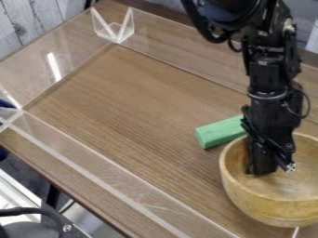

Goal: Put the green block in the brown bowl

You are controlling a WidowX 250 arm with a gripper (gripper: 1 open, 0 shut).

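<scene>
The green block (218, 133) lies flat on the wooden table, just left of the brown bowl (248, 192) and close to its rim. My gripper (265, 168) hangs straight down from the black arm, its fingertips inside the bowl near its left wall. The fingers are shut, and nothing shows between them. The arm's lower part hides the right end of the block.
A clear acrylic wall (74, 139) runs along the table's left and front sides, and another along the back (187, 33). A small clear bracket (113, 25) stands at the back left corner. The bowl sits at the right front edge of the view.
</scene>
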